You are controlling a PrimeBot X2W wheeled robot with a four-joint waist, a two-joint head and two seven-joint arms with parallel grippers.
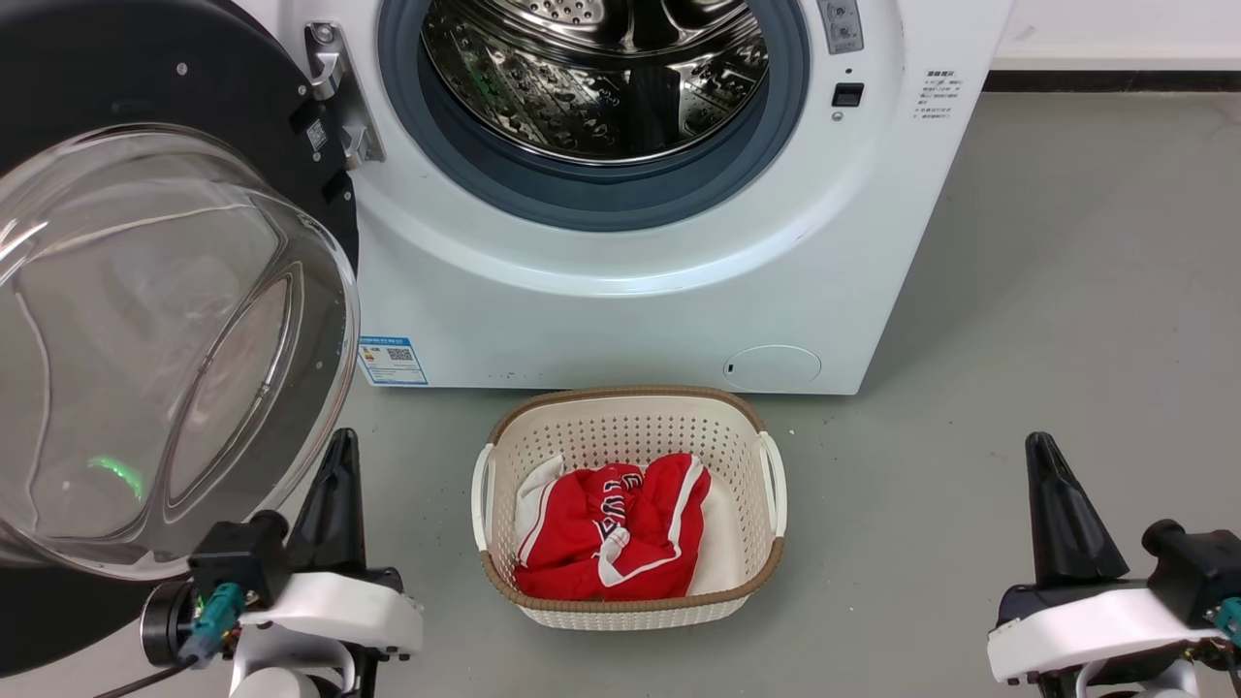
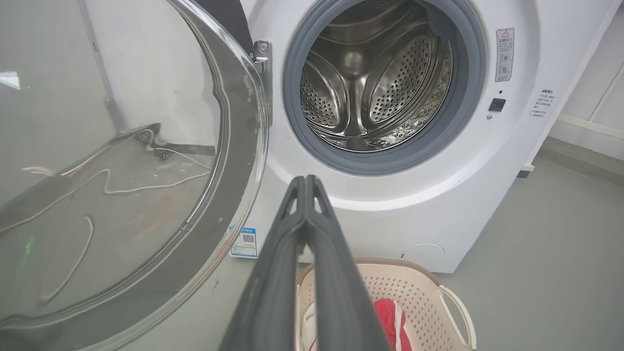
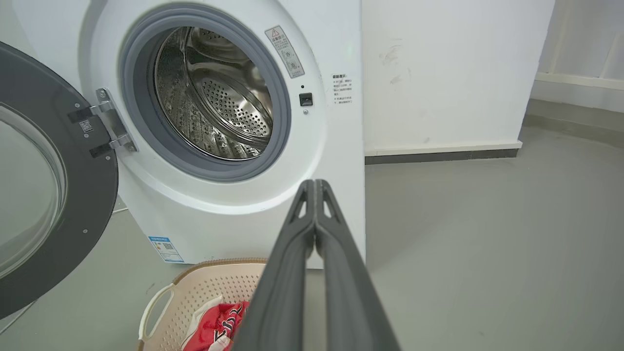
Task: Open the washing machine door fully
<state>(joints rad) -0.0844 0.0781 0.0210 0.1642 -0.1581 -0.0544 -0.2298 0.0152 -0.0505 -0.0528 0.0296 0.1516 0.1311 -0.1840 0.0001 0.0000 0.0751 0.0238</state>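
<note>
The white washing machine (image 1: 620, 301) stands ahead with its steel drum (image 1: 596, 73) exposed. Its door (image 1: 165, 330), a black disc with a bulging glass bowl, is swung wide out to the left on its hinge (image 1: 339, 92). My left gripper (image 1: 339, 448) is shut at the lower left, just right of the glass bowl's edge and apart from it. My right gripper (image 1: 1039, 448) is shut at the lower right, over bare floor. The left wrist view has the door (image 2: 112, 195) close on its left and the left gripper (image 2: 306, 181) shut. The right gripper (image 3: 315, 184) looks at the machine (image 3: 234, 209).
A cream perforated laundry basket (image 1: 628, 417) with red and white clothes (image 1: 611, 528) sits on the grey floor in front of the machine, between my two grippers. A white wall (image 3: 453, 73) with a dark skirting runs to the machine's right.
</note>
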